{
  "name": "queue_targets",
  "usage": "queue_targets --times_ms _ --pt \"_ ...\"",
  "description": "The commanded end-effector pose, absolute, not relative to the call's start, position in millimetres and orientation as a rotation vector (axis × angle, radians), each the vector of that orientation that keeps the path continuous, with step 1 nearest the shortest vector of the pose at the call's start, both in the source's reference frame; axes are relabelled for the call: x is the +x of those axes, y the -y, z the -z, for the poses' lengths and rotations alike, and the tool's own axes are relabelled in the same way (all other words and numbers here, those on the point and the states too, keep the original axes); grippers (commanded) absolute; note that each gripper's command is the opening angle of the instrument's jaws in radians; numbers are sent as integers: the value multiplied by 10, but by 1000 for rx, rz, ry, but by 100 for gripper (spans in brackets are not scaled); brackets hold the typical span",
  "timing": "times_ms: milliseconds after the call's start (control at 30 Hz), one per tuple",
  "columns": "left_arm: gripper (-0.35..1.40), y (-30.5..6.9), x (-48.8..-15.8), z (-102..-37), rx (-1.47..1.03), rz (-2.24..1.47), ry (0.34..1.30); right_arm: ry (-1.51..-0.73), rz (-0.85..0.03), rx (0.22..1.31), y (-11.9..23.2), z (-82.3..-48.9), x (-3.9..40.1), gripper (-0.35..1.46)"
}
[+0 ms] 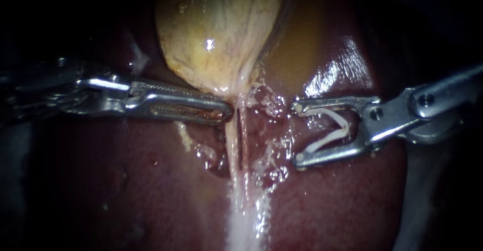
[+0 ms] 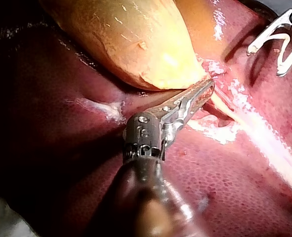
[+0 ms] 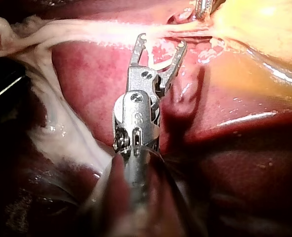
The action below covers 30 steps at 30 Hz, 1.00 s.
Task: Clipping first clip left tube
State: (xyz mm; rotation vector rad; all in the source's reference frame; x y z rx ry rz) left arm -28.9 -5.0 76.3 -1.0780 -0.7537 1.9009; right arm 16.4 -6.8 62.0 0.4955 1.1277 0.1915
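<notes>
- Our left instrument [image 1: 227, 113] comes in level from the left edge. Its long, ridged jaws are clamped together on the narrow lower end of the gallbladder [image 1: 216, 29], and a thin reddish line shows between them.
- In the left wrist view the same instrument [image 2: 207, 89] has its tip right at the point of the gallbladder [image 2: 136, 44], where the pale tissue begins.
- The gallbladder is yellow-tan and glossy. It has fine veins on its surface and tapers down to a whitish neck.
- From that neck we see the left tube [image 1: 232, 150] run straight down. It is a thin, wet strand, cream to pale pink.
- A dark slit separates it from a second, pinker strand [image 1: 245, 155] just beside it.
- Lower down the two strands merge into one bright white band.
- Small shiny bubbles of fluid lie on the tissue near the tubes.
- The left tube lies bare, just past the left instrument's tip and apart from the clip.
- The white clip [image 1: 344, 129] is a wide V with its mouth facing the tubes.
- Our right instrument [image 1: 298, 133] enters from the right. Its jaws are spread wide, and each one bears on one leg of the clip, so they hold it from both sides.
- In the right wrist view this instrument [image 3: 162, 42] has its jaw tips near the pale strand, with the clip [image 3: 158, 64] between the jaws.
- Dark red, glistening liver [image 1: 126, 180] lies under everything.
</notes>
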Motion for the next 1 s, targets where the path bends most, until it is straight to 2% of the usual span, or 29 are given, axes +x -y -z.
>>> queue_targets --times_ms 33,400,1000 --pt "-35 50 -288 -762 -1078 -1901 754 -1127 -194 497 68 -620 163 50" --pt "-35 43 -271 -744 -1076 -1894 777 -1128 -205 503 68 -619 163 50" --pt "-35 44 -251 -670 -1080 -1869 768 -1138 -227 510 69 -618 166 50"
